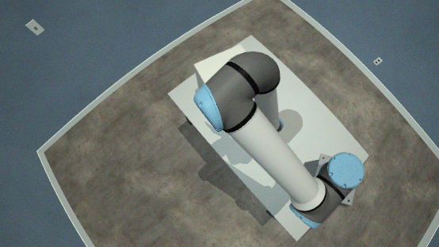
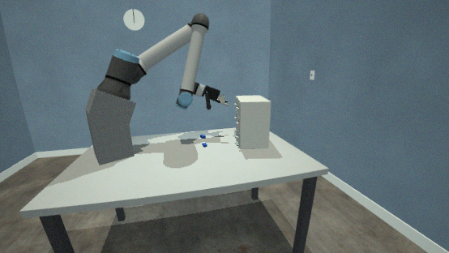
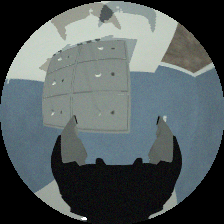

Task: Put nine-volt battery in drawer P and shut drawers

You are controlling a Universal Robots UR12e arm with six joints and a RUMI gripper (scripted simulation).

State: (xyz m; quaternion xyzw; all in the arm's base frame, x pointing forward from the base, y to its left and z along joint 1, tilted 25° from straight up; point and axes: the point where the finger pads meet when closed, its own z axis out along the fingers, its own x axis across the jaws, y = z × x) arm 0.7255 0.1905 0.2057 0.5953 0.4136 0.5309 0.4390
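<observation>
The pale chest (image 1: 214, 62) (image 2: 255, 122) (image 3: 87, 106) stands upright on the table. Its drawer fronts, with small pale knobs, look flush in the wrist view, where the chest appears upside down. The dark marks on the fronts are too small to read, so drawer P cannot be told. My gripper (image 2: 227, 102) (image 3: 117, 116) is open and empty, in front of the chest's upper part, with a gap between in the exterior view. The arm hides it in the top view. Two small blue things, one (image 2: 203, 136) behind the other (image 2: 204, 144), lie on the table; which is the battery cannot be told.
The white table (image 1: 317, 131) (image 2: 162, 184) carries the chest at one end and the arm's grey base (image 2: 111, 130) at the other. The arm (image 1: 273, 154) (image 2: 192, 61) arches over the table between them. Blue walls (image 2: 352, 101) stand beyond the table.
</observation>
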